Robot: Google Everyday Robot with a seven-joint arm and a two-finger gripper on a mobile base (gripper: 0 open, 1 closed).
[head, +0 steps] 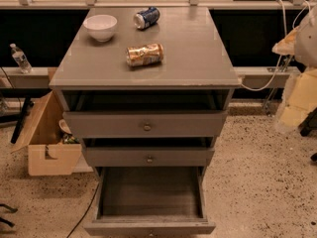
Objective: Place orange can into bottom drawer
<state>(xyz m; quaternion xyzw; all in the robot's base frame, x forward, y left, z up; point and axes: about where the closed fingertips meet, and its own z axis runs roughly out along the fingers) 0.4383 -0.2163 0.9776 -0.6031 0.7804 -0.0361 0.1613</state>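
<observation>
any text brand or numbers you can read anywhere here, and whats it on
No text reads clearly.
orange can, lying on the cabinet top: white markings, too blurred to read.
blue-and-silver can: print too blurred.
water bottle: label too small.
cardboard box: dark mark, unreadable.
bottom drawer, open: no lettering.
gripper: partly in view at the right edge, nothing to read on it.

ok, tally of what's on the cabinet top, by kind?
Cans: 2 (orange can, blue-and-silver can)
Bowls: 1 (white bowl)
Total: 3
Gripper hangs at right edge, off the cabinet top.
</observation>
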